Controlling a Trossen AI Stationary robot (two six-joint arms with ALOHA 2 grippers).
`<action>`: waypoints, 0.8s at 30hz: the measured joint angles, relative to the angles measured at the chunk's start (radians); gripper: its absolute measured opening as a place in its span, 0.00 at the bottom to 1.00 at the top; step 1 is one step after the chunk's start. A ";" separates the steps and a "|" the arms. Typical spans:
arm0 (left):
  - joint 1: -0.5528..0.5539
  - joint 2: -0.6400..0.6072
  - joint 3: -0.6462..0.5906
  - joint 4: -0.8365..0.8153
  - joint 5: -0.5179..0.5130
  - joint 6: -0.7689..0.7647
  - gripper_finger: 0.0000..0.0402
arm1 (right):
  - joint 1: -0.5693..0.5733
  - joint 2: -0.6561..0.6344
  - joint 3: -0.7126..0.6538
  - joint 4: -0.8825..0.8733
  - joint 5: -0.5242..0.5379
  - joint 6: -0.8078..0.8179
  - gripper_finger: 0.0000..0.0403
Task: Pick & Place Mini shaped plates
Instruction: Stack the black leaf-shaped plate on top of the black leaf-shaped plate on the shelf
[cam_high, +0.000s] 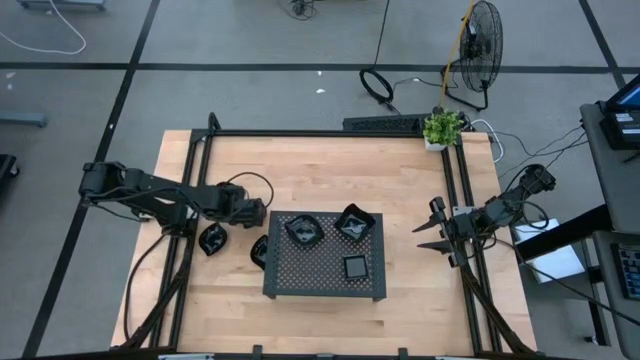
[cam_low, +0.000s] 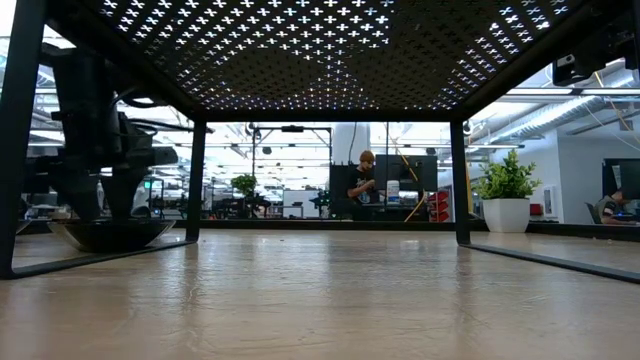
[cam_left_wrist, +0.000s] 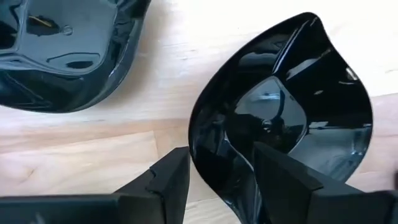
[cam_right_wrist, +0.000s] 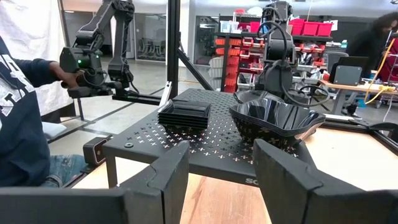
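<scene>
high view shows the left gripper (cam_high: 258, 213) reaching in over the pale wooden table (cam_high: 320, 165), just beside the left edge of the large dark perforated rectangular tray (cam_high: 325, 268) standing on legs at the table's middle. on the tray top lie three groups of mini shaped plates: a glossy black angular dish (cam_high: 303, 230) at the rear left, another angular black dish (cam_high: 354, 223) at the rear right, and a small square black plate (cam_high: 356, 267) toward the front right. two more glossy black dishes lie on the wood left of the tray, one rounded dish (cam_high: 212, 238) under the left arm and one pointed leaf-like dish (cam_high: 259, 251) against the tray's side. left wrist view has the left gripper's fingers (cam_left_wrist: 168, 183) slightly parted, straddling the rim of the pointed black dish (cam_left_wrist: 283, 112), one finger outside and one inside the bowl; whether they press it i cannot tell. the right gripper (cam_high: 432, 228) hangs at the table's right edge, well apart from the tray, jaws partly open and holding nothing.
</scene>
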 joint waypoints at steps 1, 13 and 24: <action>0.000 0.000 0.000 -0.001 0.000 0.001 0.44 | 0.000 0.000 0.000 0.000 0.000 0.000 0.41; 0.000 0.000 0.000 -0.003 -0.051 -0.012 0.44 | 0.000 0.000 0.000 0.000 0.000 0.000 0.41; 0.000 0.000 0.000 -0.003 -0.060 0.001 0.44 | 0.000 0.000 0.000 0.000 0.000 0.000 0.41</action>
